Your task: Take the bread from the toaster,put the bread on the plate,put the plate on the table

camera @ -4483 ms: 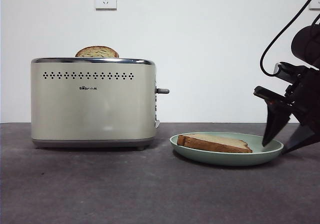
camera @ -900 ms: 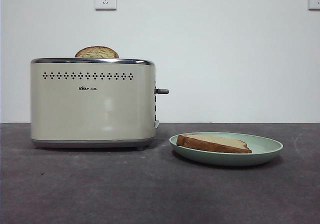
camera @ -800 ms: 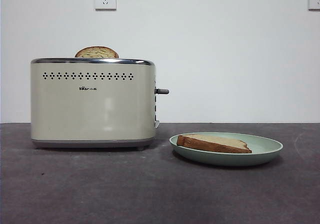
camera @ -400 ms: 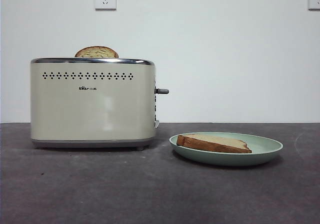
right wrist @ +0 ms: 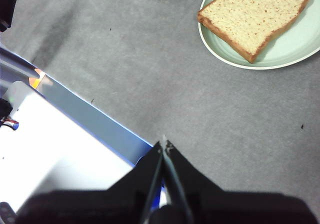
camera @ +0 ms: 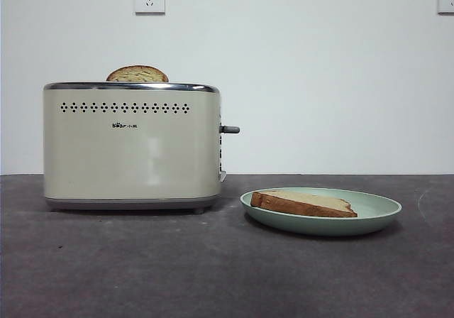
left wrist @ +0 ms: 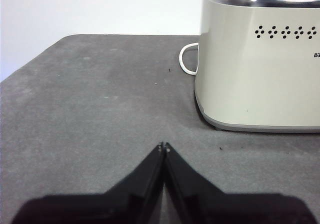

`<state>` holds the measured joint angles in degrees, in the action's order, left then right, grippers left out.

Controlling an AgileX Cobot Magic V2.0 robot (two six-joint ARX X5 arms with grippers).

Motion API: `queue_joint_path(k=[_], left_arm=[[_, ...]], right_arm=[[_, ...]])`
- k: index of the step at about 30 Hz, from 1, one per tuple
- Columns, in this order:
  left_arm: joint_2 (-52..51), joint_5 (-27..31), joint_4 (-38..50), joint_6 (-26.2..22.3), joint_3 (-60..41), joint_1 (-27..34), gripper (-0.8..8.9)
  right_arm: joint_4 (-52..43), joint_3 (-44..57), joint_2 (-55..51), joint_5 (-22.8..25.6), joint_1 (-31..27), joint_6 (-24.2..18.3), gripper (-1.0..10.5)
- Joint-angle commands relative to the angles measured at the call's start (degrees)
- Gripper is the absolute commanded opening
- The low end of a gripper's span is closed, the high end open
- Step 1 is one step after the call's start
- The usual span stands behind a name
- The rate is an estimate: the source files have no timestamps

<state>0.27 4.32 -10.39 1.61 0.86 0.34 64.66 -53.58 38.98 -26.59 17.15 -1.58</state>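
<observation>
The bread lies on the plate, right of the toaster.

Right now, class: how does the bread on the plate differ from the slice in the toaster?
The bread lies flat on the plate, fully exposed; the other slice stands upright in the toaster, only its domed top showing. The bread shows pale crumb; the other slice shows a speckled brown top. Both have brown crusts.

Both grippers, left and right, have matte black wedge-shaped jaws (tapering to thin tips).
</observation>
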Motion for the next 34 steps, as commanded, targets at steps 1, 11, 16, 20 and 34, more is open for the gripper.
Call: queue_joint_path(k=[1, 11, 16, 20, 34], left_arm=[[-0.15, -0.07, 0.46, 0.55, -0.70, 0.17, -0.03], [-0.15, -0.04, 0.44, 0.55, -0.70, 0.17, -0.03], [-0.15, -0.04, 0.44, 0.55, -0.70, 0.17, -0.03], [-0.15, -0.04, 0.44, 0.55, -0.70, 0.17, -0.03], [-0.15, -0.04, 0.44, 0.55, -0.70, 0.17, -0.03]], right_arm=[[-1.92, 0.04, -1.27, 0.94, -0.90, -4.39, 0.0], [-25.86, 2.78, -10.73, 3.65, -9.29, -3.83, 0.0], [-37.48, 12.52, -17.27, 8.98, -12.83, -3.08, 0.0], [-49.77, 23.76, -23.52, 9.25, -13.94, -2.01, 0.0], [-60.08, 48.59, -36.74, 18.21, -14.05, 3.96, 0.0]])
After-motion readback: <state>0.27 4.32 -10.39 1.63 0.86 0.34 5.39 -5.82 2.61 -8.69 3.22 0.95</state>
